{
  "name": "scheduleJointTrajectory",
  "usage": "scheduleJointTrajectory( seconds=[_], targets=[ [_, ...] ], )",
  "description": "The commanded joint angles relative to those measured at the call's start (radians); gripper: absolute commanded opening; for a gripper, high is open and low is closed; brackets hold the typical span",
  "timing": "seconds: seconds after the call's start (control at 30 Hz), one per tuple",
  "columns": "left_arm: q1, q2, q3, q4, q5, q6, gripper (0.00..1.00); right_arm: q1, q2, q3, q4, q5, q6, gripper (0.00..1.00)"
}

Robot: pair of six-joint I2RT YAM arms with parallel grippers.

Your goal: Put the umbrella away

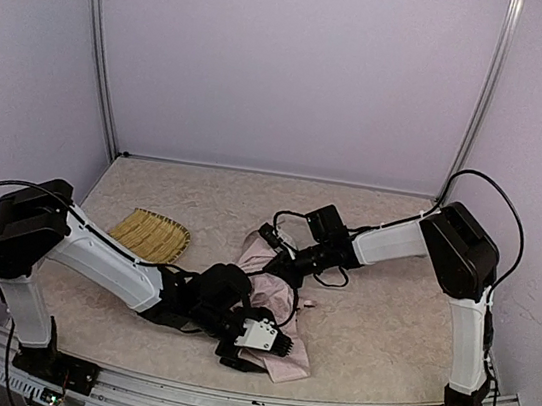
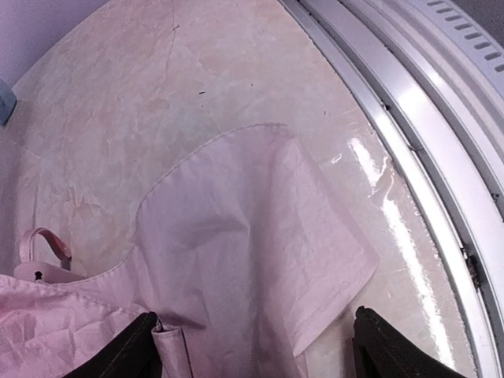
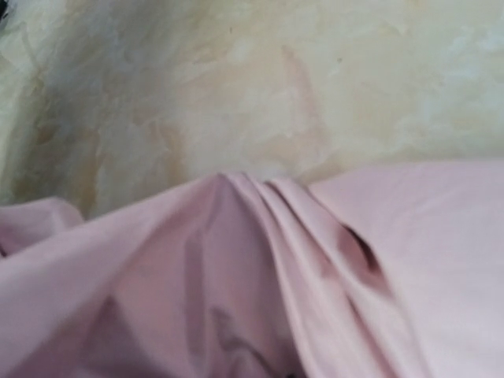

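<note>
Task status: early stage, by my assessment. At the left, a yellow woven tray (image 1: 150, 235) sits on the counter (image 1: 374, 329), apart from the work and with nothing visible in it. The umbrella (image 1: 287, 362) lies near the middle of the counter, towards the near edge, as a loose heap of pale pink fabric, neither rolled nor strapped. The folding, wrapping and fastening are judged to be outstanding, as is any stowing. The left arm reaches from its base at the near left, low across the counter, elbow bent, wrist over the near part of the fabric. In its wrist view the left gripper (image 2: 253, 350) is spread wide, one dark fingertip (image 2: 118, 354) at the edge of a fold and the other at the right, a flat fabric panel (image 2: 236, 236) lying between them; nothing is clamped. A pink strap tab (image 2: 39, 248) loops up at the left of that view, and the white rail (image 2: 441, 157) of the near counter edge runs along the right. The right arm rises from the near right, bends at the elbow and extends leftwards and down, placing the right gripper (image 1: 281, 263) at the far edge of the fabric. Its wrist view shows only gathered pink folds (image 3: 354, 276) close to the lens and no fingers, but the gripper is nearly closed.
</note>
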Motion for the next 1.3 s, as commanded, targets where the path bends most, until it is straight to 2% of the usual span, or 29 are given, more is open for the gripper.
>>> scheduleJointTrajectory(
  seconds=[0.0,0.03,0.1,0.17,0.27,0.37,0.53,0.63,0.77,1.03,1.27],
  targets=[
    [-0.006,0.084,0.081,-0.033,-0.05,0.059,0.74,0.001,0.017,-0.02,-0.029,0.065,0.009,0.19],
    [-0.006,0.1,0.091,-0.042,-0.085,0.055,0.65,0.001,0.015,-0.022,-0.03,0.066,0.007,0.18],
    [-0.004,0.097,0.099,-0.03,-0.15,0.028,0.29,0.001,0.014,-0.03,-0.03,0.06,0.005,0.17],
    [0.013,0.046,0.095,-0.008,-0.139,-0.008,0.01,0.001,0.011,-0.043,-0.034,0.056,0.0,0.17],
    [0.113,-0.069,0.07,0.084,0.032,-0.148,0.0,0.001,0.01,-0.063,-0.038,0.051,-0.009,0.17],
    [0.259,-0.112,0.053,0.206,0.206,-0.327,0.0,0.001,0.008,-0.084,-0.02,0.025,-0.007,0.16],
    [0.412,0.01,0.121,0.249,0.344,-0.496,0.0,0.001,0.023,-0.092,0.022,0.002,0.004,0.16],
    [0.458,0.101,0.192,0.228,0.328,-0.586,0.0,0.001,0.03,-0.093,0.042,-0.003,0.009,0.15],
    [0.508,0.181,0.219,0.172,0.266,-0.63,0.0,-0.014,0.009,-0.111,0.102,-0.029,0.062,0.16],
    [0.535,0.265,0.219,-0.009,0.33,-0.58,0.0,-0.109,-0.16,-0.304,0.382,0.048,0.374,0.32],
    [0.531,0.35,0.282,-0.079,0.389,-0.588,0.0,-0.162,-0.34,-0.428,0.34,0.264,0.431,0.36]
  ],
)
